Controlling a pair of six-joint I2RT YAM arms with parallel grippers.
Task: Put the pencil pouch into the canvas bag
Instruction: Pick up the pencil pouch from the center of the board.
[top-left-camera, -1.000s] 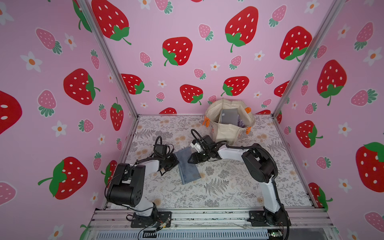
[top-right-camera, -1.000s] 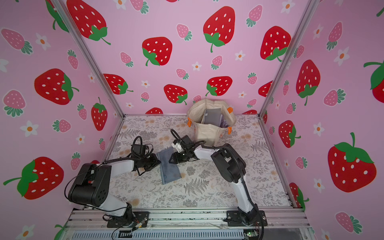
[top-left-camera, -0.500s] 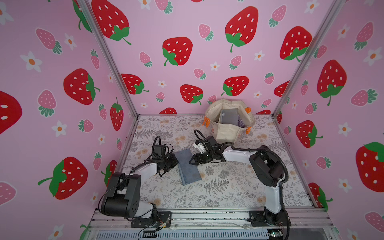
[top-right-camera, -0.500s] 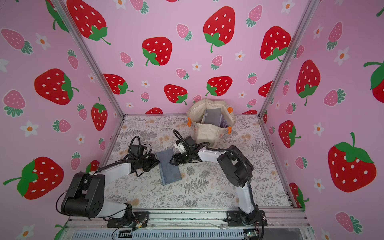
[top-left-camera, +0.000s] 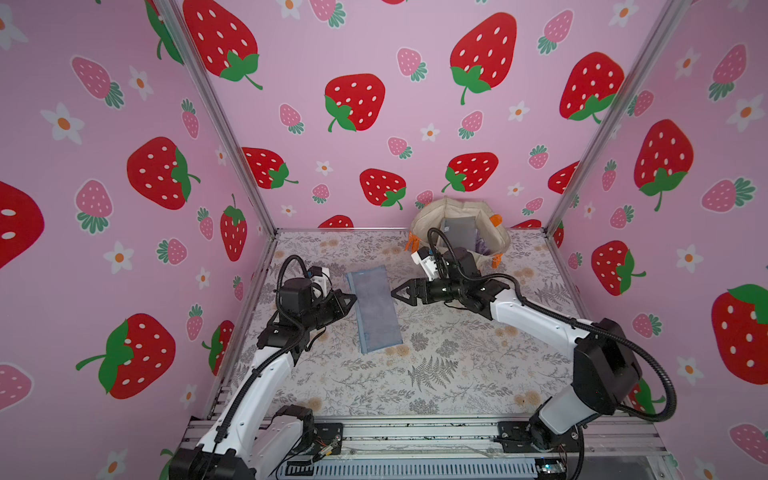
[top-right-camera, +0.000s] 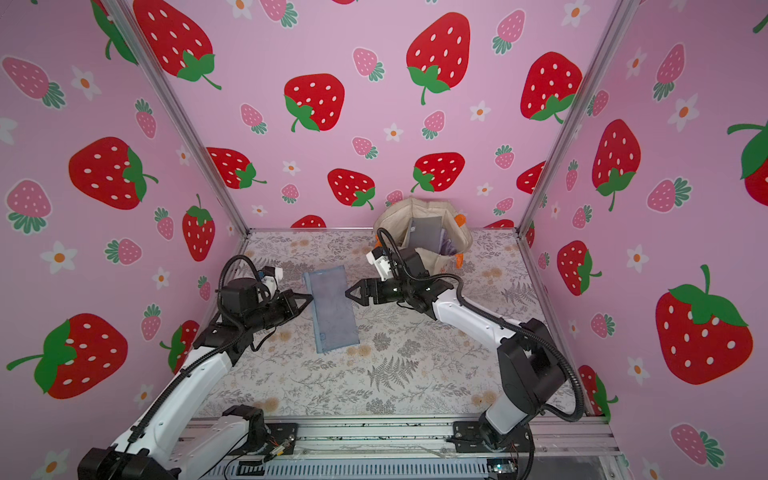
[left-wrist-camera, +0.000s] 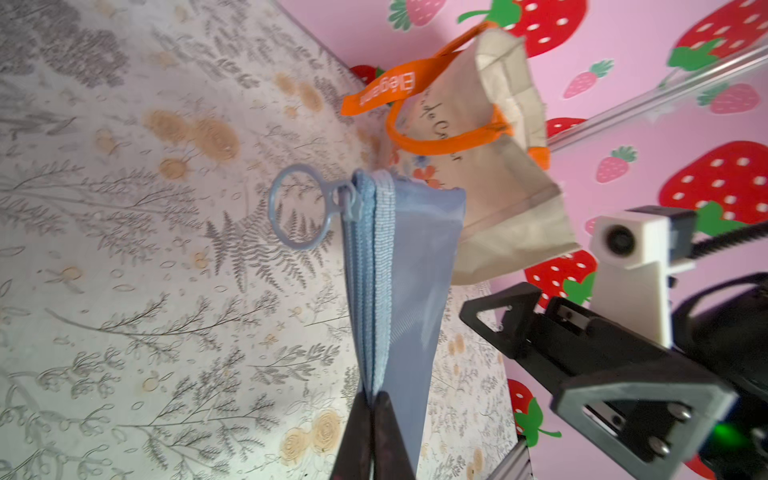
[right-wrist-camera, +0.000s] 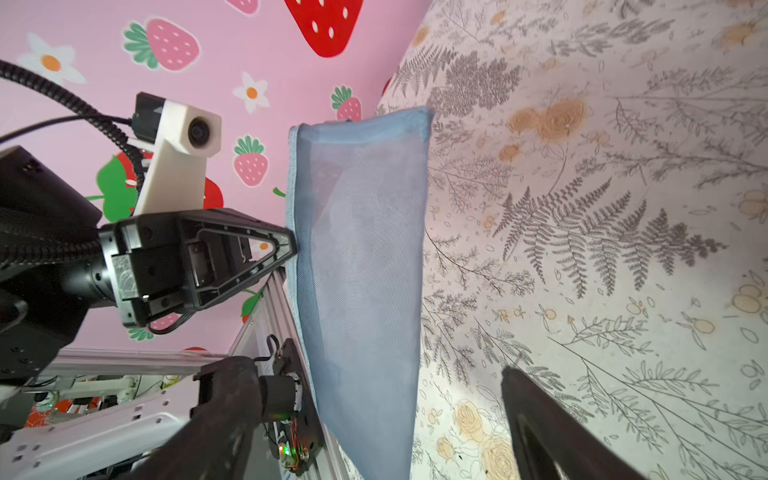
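1. Two top views first, and they agree. In both top views the pencil pouch (top-left-camera: 376, 309) hangs mid-frame above the floral table (top-left-camera: 436, 374), slanted, with a claw on each long side. The left gripper (top-left-camera: 353, 298) is at the edge on the frame's left. The right gripper (top-left-camera: 397, 293) is just beside the opposite edge, and I can't tell if it's touching. The canvas bag (top-left-camera: 457, 206) stands at upper centre-right against the back wall, mouth open, with a grey flat thing (top-left-camera: 459, 232) already standing in it. The pouch is well apart from the bag, so nothing's delivered yet.

2. Left wrist cam: the left gripper (left-wrist-camera: 371, 415) is pinched tight on the pouch's zipper edge, and the ring pull (left-wrist-camera: 297, 208) hangs off the end nearer the bag. Past the pouch's flat face, the right gripper (left-wrist-camera: 509, 353) has its jaws spread with nothing in them.

3. Right wrist cam: my right claw's fingers (right-wrist-camera: 536, 419) stand wide apart and empty. The mesh pouch (right-wrist-camera: 361, 270) is right ahead of them, and the left gripper (right-wrist-camera: 286, 245) nips its far long edge about halfway along. The near edge is clear of the table.

4. My read: we're mid-pickup, and only the left arm has the pouch. Next I'd either close the right claw on the free edge or carry one-handed. Either way it needs a lift high enough to clear the bag's rim, then a drop beside that grey thing.
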